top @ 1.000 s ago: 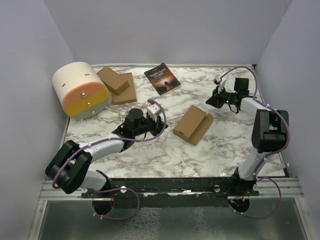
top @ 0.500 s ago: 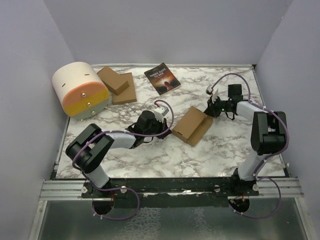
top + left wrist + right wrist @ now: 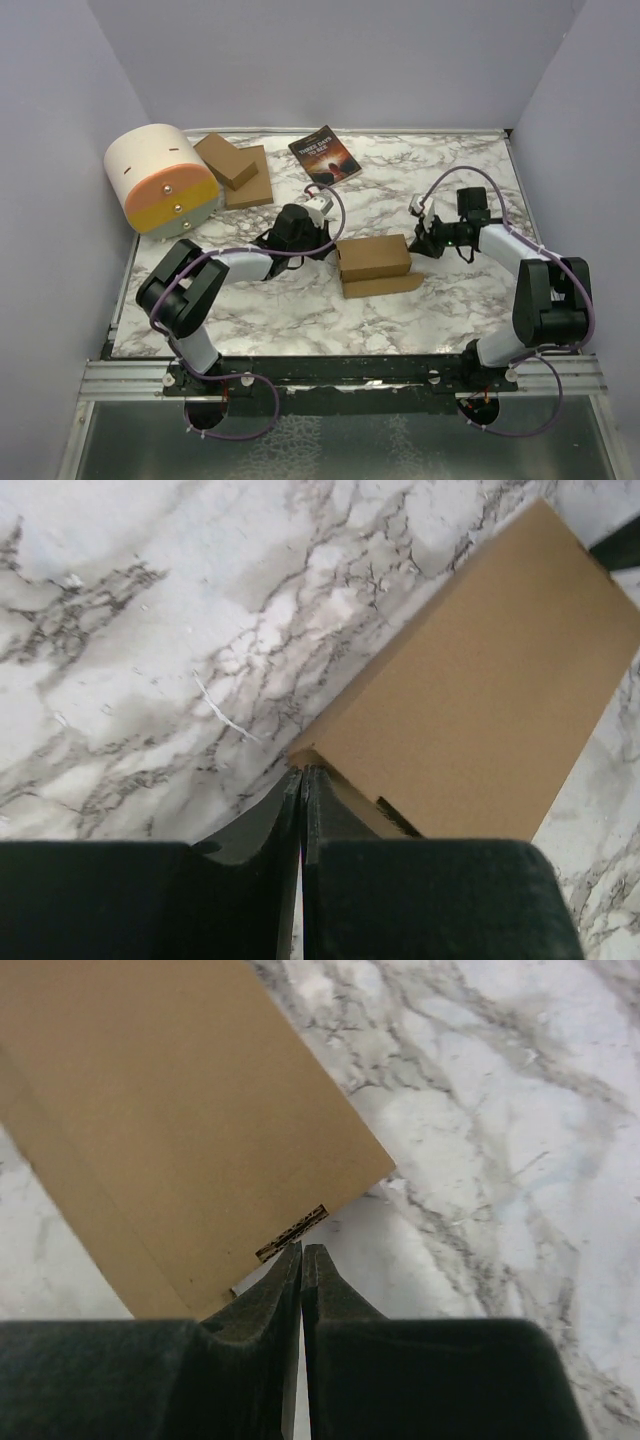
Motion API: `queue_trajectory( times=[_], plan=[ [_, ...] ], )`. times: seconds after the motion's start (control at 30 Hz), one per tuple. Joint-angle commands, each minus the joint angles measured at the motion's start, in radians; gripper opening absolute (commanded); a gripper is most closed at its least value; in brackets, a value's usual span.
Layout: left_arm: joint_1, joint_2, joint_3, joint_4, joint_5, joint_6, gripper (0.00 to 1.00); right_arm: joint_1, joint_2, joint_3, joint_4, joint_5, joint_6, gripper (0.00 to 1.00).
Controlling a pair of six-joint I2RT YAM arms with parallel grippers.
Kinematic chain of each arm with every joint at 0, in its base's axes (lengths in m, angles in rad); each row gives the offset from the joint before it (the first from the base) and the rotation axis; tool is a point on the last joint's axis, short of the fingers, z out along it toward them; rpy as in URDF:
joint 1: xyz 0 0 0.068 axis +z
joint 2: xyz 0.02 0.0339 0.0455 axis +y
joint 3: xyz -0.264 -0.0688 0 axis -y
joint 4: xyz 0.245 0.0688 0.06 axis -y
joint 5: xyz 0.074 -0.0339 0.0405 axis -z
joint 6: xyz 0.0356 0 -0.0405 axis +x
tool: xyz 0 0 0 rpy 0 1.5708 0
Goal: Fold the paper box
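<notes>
The paper box [image 3: 374, 257] is a brown cardboard carton lying mid-table, with one flat flap [image 3: 385, 286] spread toward the near side. My left gripper [image 3: 333, 253] is shut with its tips against the box's left end; in the left wrist view the tips [image 3: 303, 771] touch the corner of the box [image 3: 470, 690]. My right gripper [image 3: 411, 243] is shut at the box's right end; in the right wrist view its tips [image 3: 302, 1248] sit against the end edge of the box [image 3: 180, 1120]. Neither gripper holds anything.
A cream and orange cylinder-shaped container [image 3: 162, 179] stands at the back left. Beside it lies a stack of flat brown cardboard pieces [image 3: 233, 171]. A dark-covered book [image 3: 324, 156] lies at the back centre. Grey walls enclose the marble table [image 3: 450, 180].
Both arms have closed in on the box from either side. The box has turned from a diagonal lie to square with the table's front edge.
</notes>
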Motion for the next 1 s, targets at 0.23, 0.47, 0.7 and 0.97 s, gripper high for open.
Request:
queue_trajectory(
  times=[0.23,0.47,0.7,0.97],
  plan=[
    [0.037,0.001,0.062,-0.076,-0.02,0.106,0.09,0.025,-0.028,-0.022,-0.023,0.084,0.074,0.11],
    [0.047,-0.076,0.013,-0.11,-0.087,0.094,0.13,0.014,-0.079,-0.009,-0.006,0.144,0.09,0.19],
    [0.047,-0.242,-0.116,-0.053,-0.122,0.046,0.14,0.013,-0.166,0.058,-0.081,-0.027,0.043,0.26],
    [0.052,-0.377,-0.282,0.115,0.026,-0.104,0.14,0.171,-0.013,0.15,-0.112,-0.27,0.164,0.28]
  ],
)
